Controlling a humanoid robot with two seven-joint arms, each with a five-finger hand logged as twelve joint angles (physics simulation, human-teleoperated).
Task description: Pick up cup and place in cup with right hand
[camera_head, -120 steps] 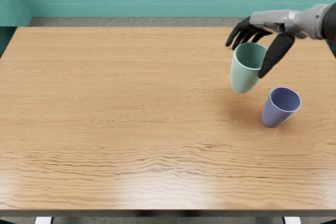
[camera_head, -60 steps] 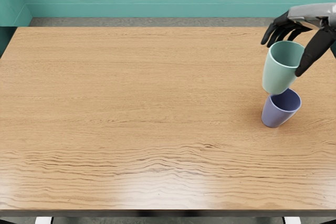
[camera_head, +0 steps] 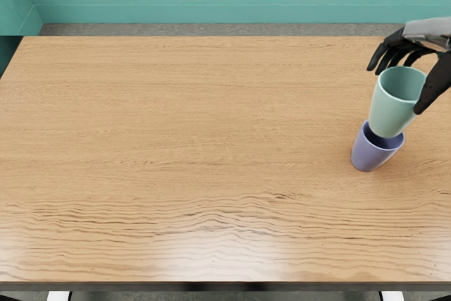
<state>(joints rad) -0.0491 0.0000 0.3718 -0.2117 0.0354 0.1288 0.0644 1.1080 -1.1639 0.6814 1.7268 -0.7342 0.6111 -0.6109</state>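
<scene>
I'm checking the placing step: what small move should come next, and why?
Probably lower the green cup gently: the right hand grips it upright, and its base already overlaps the mouth of the purple cup in this view.

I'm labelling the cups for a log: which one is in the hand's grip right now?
The mint-green cup, held by the right hand above the purple-blue cup, which no finger touches.
</scene>
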